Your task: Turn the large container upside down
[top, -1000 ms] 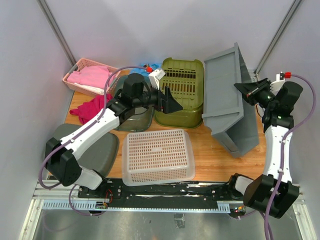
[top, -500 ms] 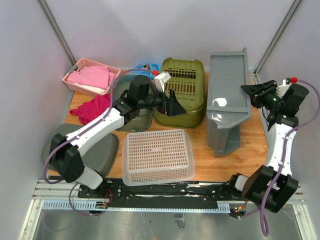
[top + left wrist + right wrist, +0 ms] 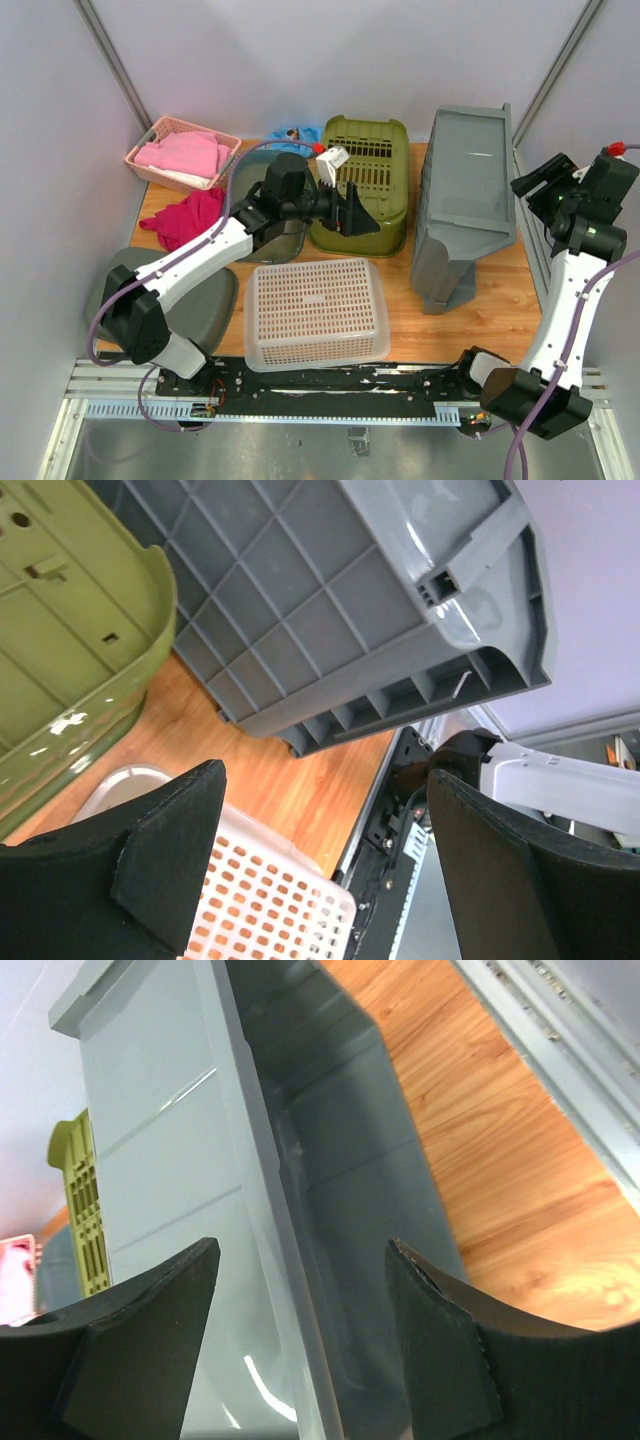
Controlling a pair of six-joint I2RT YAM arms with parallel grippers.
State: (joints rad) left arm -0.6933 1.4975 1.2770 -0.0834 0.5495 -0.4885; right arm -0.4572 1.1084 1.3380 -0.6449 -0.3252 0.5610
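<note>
two baskets (image 3: 316,310) — one large container (image 3: 470,170)

- Pale lilac-white walls (image 3: 300,60) close in the space at the back and both sides, evenly lit.
- Slanted metal struts (image 3: 110,60) run up the two back corners.
- The table (image 3: 500,300) has a warm wood-grain top.
- A black-and-silver rail (image 3: 330,392) lines its near edge, with a dull grey metal sheet (image 3: 300,450) below.

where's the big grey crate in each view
Top external: large container stands on its side, right of centre.
Left wrist: its ribbed underside fills the top.
Right wrist: its walls fill left and middle.
Shared landmark: olive-green bin, left of it in every view.
</note>
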